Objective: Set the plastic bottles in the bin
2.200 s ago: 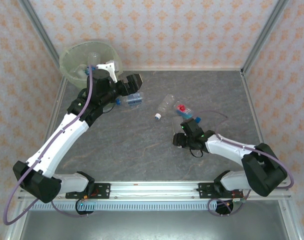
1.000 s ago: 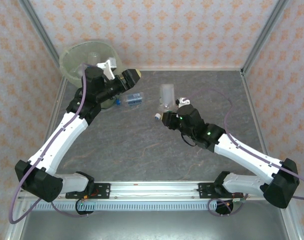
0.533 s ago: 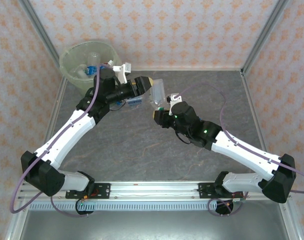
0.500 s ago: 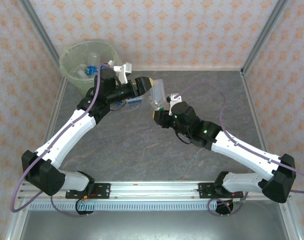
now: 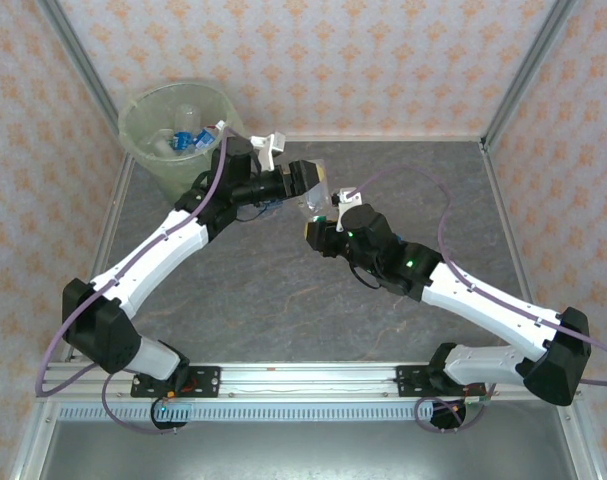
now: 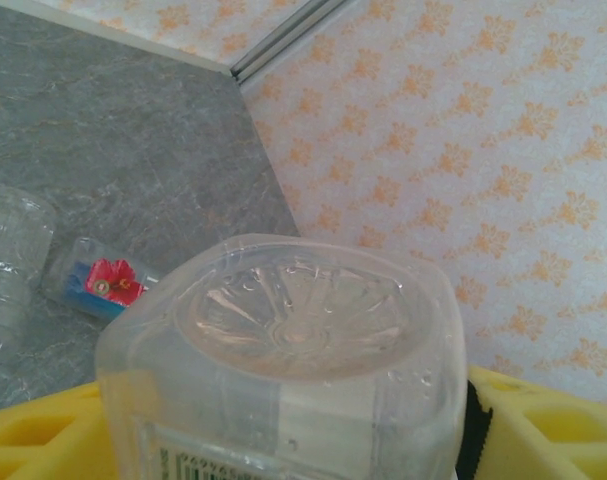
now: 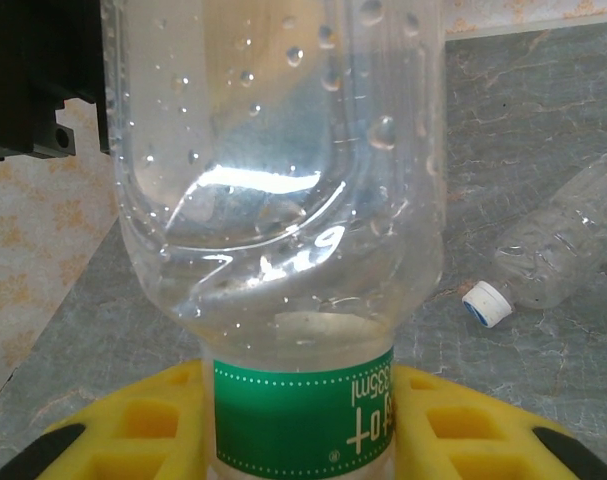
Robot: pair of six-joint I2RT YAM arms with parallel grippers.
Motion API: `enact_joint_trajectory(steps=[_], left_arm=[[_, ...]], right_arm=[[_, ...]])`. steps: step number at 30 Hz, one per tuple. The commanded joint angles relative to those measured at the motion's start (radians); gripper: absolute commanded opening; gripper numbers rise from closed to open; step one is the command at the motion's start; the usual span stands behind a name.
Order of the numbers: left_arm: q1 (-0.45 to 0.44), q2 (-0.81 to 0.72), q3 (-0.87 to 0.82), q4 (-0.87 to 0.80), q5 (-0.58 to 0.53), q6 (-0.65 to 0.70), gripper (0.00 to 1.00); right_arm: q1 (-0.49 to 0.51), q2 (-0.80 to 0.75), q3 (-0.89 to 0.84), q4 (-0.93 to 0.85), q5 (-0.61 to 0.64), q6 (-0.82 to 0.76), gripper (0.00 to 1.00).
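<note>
right gripper — clamped on the green-label end of a clear bottle | left gripper — yellow pads either side of that bottle's bottom, squeezing or not I cannot tell | another bottle lying near the right gripper | bin well behind the left gripper, with some bottles inside

Grey marbled tabletop, orange-patterned walls, perhaps aluminium corner posts

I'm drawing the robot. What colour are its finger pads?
Yellow pads, clearest in the right wrist view.
</note>
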Motion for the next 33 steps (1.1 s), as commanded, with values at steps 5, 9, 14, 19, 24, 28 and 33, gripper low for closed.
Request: enact_joint_trajectory(steps=[5,9,14,19,24,28,33], left_arm=[[-0.012,-0.002,0.039,0.05,0.056,0.035,0.64],[-0.012,-0.003,0.049,0.015,0.061,0.07,0.55],[-0.012,-0.015,0.049,0.008,0.059,0.081,0.43],[-0.011,-0.03,0.081,-0.042,0.011,0.121,0.39],[-0.003,-0.063,0.085,-0.079,-0.09,0.18,0.38],[0.044,-0.097,0.068,-0.062,-0.142,0.147,0.4],[0.135,-0.149,0.074,-0.055,-0.213,0.123,0.41]], right_arm=[[0.005,-0.035,0.016,-0.005,0.022,-0.013,0.34],[0.005,-0.043,0.008,-0.003,0.015,-0.012,0.34],[0.005,-0.052,-0.001,0.0,0.009,-0.004,0.41],[0.005,-0.058,-0.014,-0.017,0.033,0.028,0.75],[0.005,-0.092,-0.036,-0.026,0.065,0.065,0.93],[0.005,-0.114,-0.033,-0.057,0.092,0.088,1.0],[0.005,-0.151,-0.043,-0.063,0.11,0.125,1.0]])
